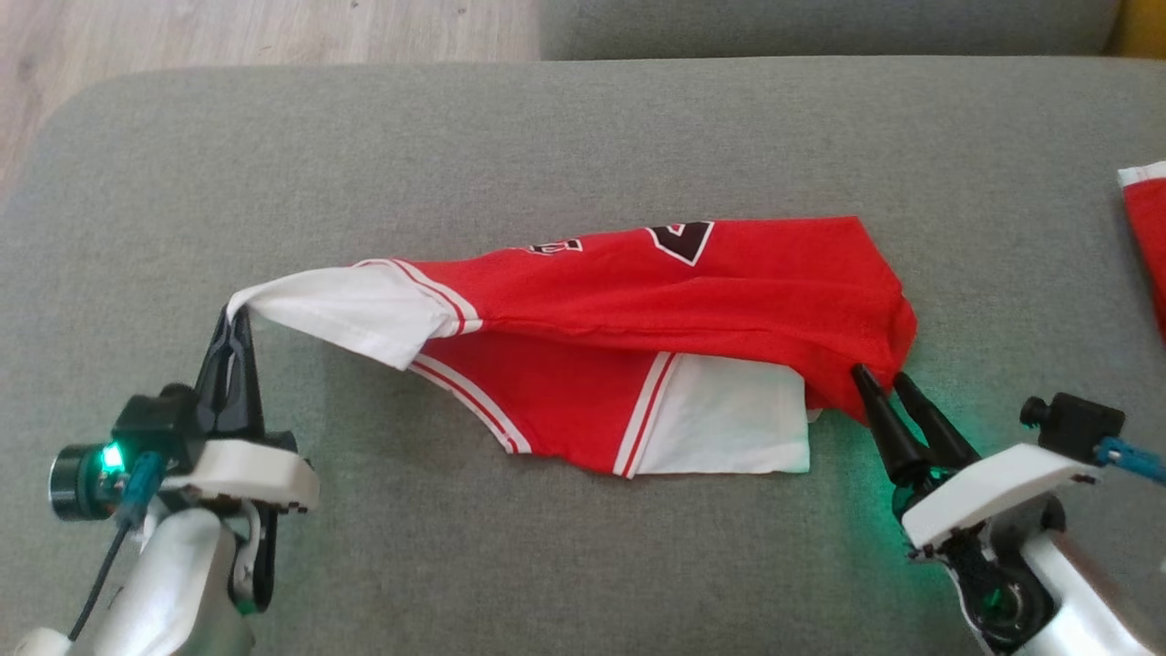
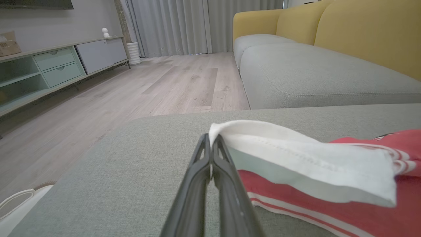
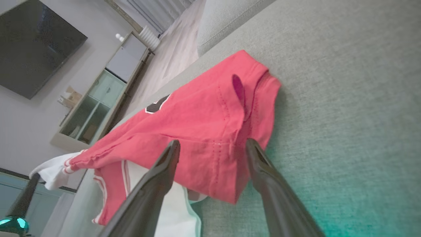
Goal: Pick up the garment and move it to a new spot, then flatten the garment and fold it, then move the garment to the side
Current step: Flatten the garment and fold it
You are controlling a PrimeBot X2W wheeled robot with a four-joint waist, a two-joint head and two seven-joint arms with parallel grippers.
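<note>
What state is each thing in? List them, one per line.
Garment: doubled over on the cushion, one white sleeve lifted.
Left gripper: shut on that sleeve's tip.
Right gripper: open, fingers astride the garment's right edge.
Red cloth: lying at the cushion's right, partly out of frame.

A living room: sofa (image 2: 329, 75), wall television (image 3: 36, 42) (curtains (image 2: 184, 26) too).

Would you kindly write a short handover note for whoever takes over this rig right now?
Left tool: shut on the white sleeve of the jersey, held just off the grey cushion.
Right tool: open, straddling the jersey's red right edge, not gripping.
Jersey lies bunched, doubled over itself.
Done: sleeve grasped.
Left: flatten, fold, move aside.
</note>
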